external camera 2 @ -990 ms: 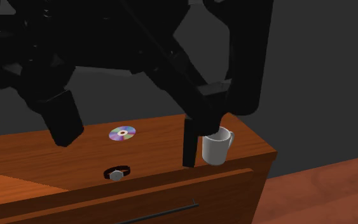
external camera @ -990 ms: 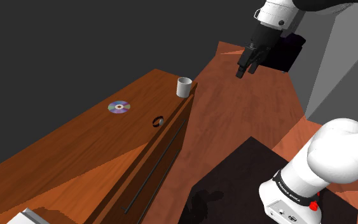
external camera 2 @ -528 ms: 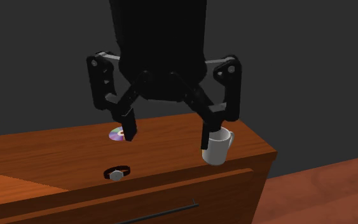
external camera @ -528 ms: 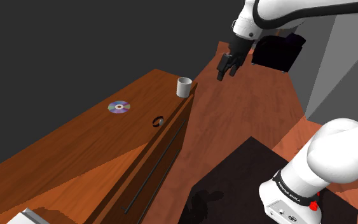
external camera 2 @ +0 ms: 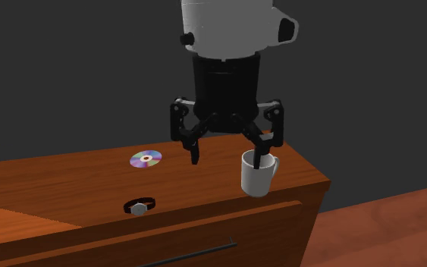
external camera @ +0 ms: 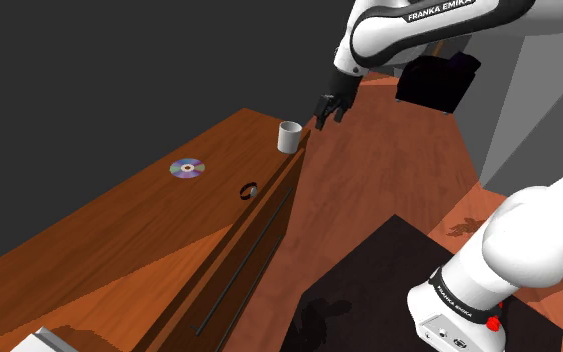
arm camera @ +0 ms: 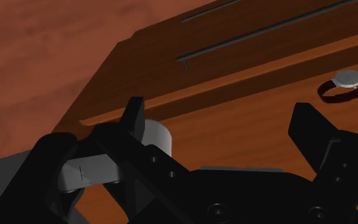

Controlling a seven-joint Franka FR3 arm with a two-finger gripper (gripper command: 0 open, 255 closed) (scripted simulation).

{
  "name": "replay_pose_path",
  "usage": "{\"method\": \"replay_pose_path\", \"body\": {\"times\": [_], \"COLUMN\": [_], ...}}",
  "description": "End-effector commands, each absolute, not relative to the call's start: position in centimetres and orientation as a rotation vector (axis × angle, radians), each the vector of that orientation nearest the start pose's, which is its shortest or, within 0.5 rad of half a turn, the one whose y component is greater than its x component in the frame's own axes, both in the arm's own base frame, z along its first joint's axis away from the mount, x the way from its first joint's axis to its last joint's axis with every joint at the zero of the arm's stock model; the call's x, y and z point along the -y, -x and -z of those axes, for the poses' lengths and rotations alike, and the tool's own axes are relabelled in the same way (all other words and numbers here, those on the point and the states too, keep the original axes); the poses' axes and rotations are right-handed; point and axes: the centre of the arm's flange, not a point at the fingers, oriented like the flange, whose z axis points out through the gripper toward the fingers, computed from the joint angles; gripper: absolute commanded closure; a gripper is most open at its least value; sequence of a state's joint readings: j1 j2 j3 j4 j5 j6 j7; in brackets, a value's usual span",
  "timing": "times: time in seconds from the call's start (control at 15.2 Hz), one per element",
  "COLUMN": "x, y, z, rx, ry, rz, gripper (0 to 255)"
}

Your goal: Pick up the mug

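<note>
The gripper (external camera: pixel 327 108) has swung closer to the mug (external camera: pixel 289 137), which stands at the dresser's (external camera: pixel 149 220) corner. Its 2 fingers (external camera 2: pixel 194 154) are spread wide and hold nothing.

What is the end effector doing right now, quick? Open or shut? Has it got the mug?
End effector: open, fingers wide apart, holding nothing; the mug stands ungrasped on the wooden cabinet.
</note>
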State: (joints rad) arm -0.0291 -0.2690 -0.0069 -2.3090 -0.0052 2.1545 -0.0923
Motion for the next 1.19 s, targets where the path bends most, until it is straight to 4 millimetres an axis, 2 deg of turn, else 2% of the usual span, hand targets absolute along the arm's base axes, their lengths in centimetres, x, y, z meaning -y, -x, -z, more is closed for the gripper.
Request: {"method": "replay_pose_path", "body": {"times": [0.0, 0.99, 1.12], "x": [1.9, 3.6, 3.6], "y": [-49.9, -66.6, -66.9], "z": [-44.9, -35.5, -34.8], "rx": [0.104, 0.18, 0.181], "ry": [3.151, 3.189, 3.189], "rz": [0.19, 0.252, 0.253], "gripper": [0, 0, 0]}}
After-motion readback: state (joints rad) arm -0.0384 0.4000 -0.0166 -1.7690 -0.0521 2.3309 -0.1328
